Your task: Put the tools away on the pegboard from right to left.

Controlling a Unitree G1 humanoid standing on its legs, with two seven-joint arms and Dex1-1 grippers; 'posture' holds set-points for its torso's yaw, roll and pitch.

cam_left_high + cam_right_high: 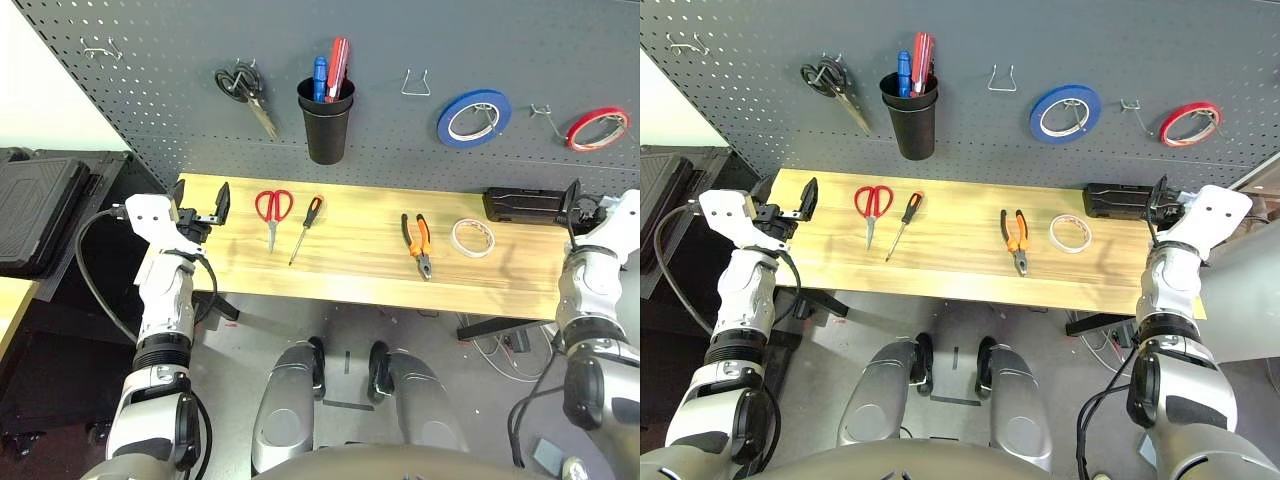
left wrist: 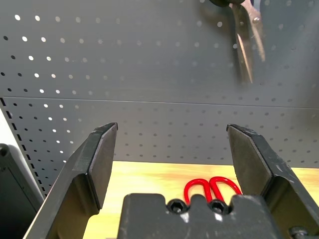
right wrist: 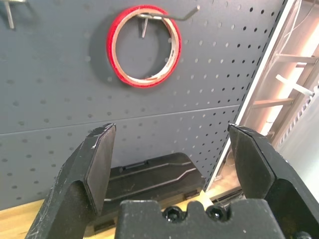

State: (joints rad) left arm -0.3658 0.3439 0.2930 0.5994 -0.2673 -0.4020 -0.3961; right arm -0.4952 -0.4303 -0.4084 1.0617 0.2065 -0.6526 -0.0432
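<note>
Four tools lie in a row on the wooden table [image 1: 350, 270]: red-handled scissors [image 1: 272, 212], a slim screwdriver [image 1: 305, 228], orange-and-black pliers [image 1: 419, 241] and, furthest right, a white tape roll [image 1: 472, 237]. Behind them rises the dark grey pegboard [image 1: 400, 40]. My left gripper [image 1: 205, 208] hovers open at the table's left end, left of the red scissors [image 2: 212, 188], nothing between its fingers [image 2: 99, 159]. My right gripper [image 1: 1160, 200] is open and empty at the right end, beside a black case [image 1: 520, 205], facing the pegboard [image 3: 60, 74].
On the pegboard hang black-handled scissors [image 1: 245, 92], a black cup [image 1: 326, 120] holding pens, an empty wire hook [image 1: 418, 82], a blue tape roll [image 1: 474, 115] and a red tape roll [image 1: 598, 128]. Another empty hook [image 1: 100, 48] sits upper left. A black case [image 1: 35, 205] lies left of the table.
</note>
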